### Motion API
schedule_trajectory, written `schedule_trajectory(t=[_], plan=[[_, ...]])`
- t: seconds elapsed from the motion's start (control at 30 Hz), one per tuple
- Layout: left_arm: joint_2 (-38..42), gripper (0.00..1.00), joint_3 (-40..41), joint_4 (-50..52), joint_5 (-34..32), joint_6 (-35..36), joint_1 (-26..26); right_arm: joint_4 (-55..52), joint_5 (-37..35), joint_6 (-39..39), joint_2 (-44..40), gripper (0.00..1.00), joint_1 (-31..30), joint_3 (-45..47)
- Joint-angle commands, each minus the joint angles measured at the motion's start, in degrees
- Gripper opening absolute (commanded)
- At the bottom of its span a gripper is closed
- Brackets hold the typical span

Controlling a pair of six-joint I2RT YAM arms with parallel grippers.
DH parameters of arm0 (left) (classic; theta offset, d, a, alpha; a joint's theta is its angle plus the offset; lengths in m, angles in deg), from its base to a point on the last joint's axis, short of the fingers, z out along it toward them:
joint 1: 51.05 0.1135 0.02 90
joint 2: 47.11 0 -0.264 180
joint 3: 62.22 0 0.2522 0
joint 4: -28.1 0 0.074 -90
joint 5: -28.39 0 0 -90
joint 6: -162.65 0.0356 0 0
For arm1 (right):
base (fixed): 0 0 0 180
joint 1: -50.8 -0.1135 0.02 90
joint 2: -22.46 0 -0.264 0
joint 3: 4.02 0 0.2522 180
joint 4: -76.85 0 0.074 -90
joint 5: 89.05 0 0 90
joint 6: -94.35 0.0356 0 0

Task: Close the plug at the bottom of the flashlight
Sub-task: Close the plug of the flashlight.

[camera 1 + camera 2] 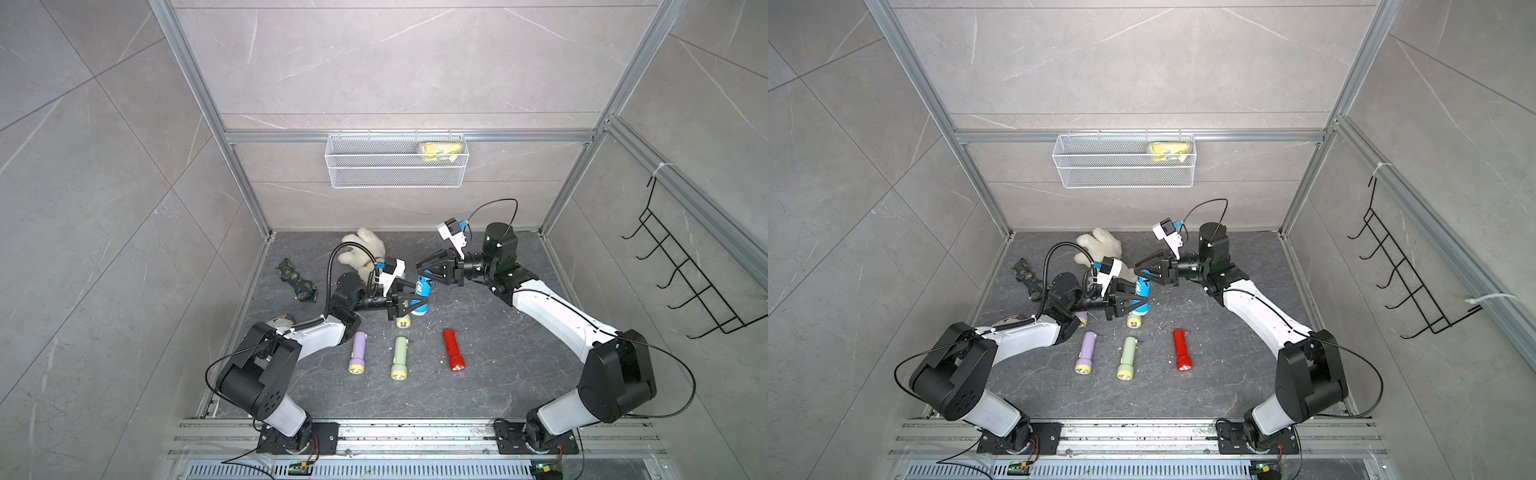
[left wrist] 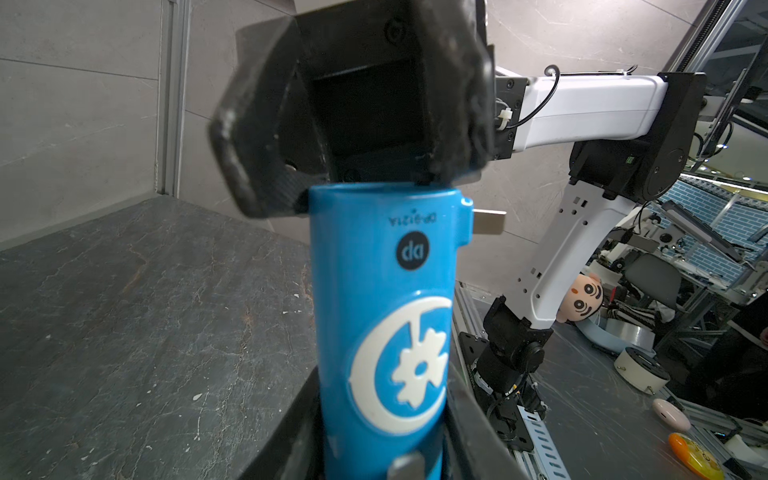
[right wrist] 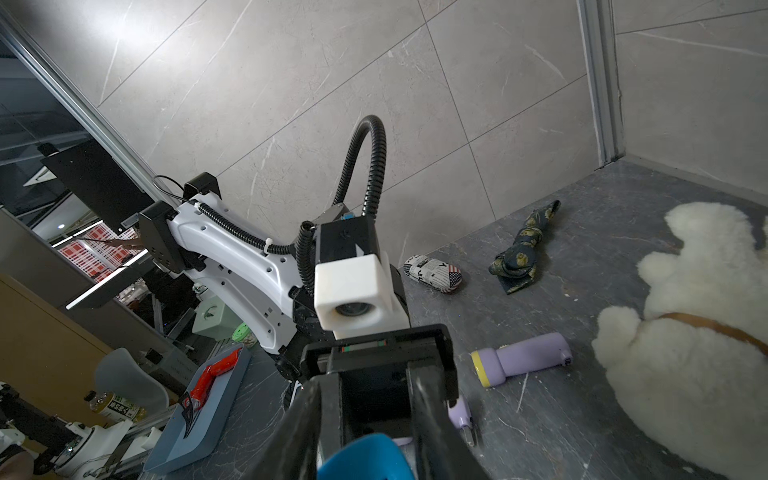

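The blue flashlight [image 1: 423, 287] hangs tilted above the counter [image 1: 498, 374], between the two claws. Furthest out from the left claw [image 1: 415, 299], on its outer side, a dark patterned cloth [image 1: 296, 284] lies on the counter, and just behind that claw sits a white plush toy [image 1: 362, 248]. The left claw itself is clamped tight round the flashlight's body, a jaw on each side. Directly beneath it a yellow-headed flashlight [image 1: 403, 322] pokes out, mostly hidden. Nearer the arm bases than either claw, three more lie in a row, well apart: a purple flashlight [image 1: 358, 352], a green flashlight [image 1: 400, 357] and a red flashlight [image 1: 453, 350]. Near the blue one's tail end a metal prong [image 2: 488, 222] sticks out sideways. The right claw [image 1: 424, 270] comes at that tail end from the side, its jaws partway apart, one to each side of the blue rim; whether they touch it I cannot tell.
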Motion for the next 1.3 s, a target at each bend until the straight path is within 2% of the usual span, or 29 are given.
schedule_trajectory(t=[0.0,0.3,0.5,0.7,0.77,0.83,0.9,1.13,1.27], plan=[[4.2,0.0,-2.6,-3.9,0.7,2.7,-0.2,-2.1,-0.2,-1.4,1.4,0.38,-1.4,-0.2],[8.0,0.0,-2.4,-0.5,-1.0,8.4,-0.1,-0.4,-0.3,-0.2,1.1,0.33,-2.5,3.0],[9.3,0.0,-2.9,-1.2,-1.8,9.6,-0.2,-1.1,-0.9,-1.1,2.0,0.22,-3.8,3.5],[11.0,0.0,-3.3,1.5,-1.7,11.4,-0.1,-3.8,-2.5,-3.4,1.8,0.17,-4.0,3.7],[11.7,0.0,-3.3,1.9,-1.8,11.8,-0.2,-5.4,-2.9,-4.5,1.9,0.09,-4.1,3.4],[12.4,0.0,-3.6,2.3,-1.9,12.2,-0.1,-6.8,-3.6,-5.6,1.9,0.07,-4.2,3.0],[13.0,0.0,-3.7,2.6,-1.9,12.3,-0.1,-8.6,-4.2,-7.0,2.0,0.0,-4.6,2.4],[13.2,0.0,-3.6,3.8,-1.4,12.3,-0.3,-9.2,-7.6,-7.0,1.3,0.0,-4.7,0.9],[13.7,0.0,-3.2,6.6,-1.5,14.2,-0.7,-10.2,-15.3,-4.8,0.7,0.11,-3.1,-1.0]])
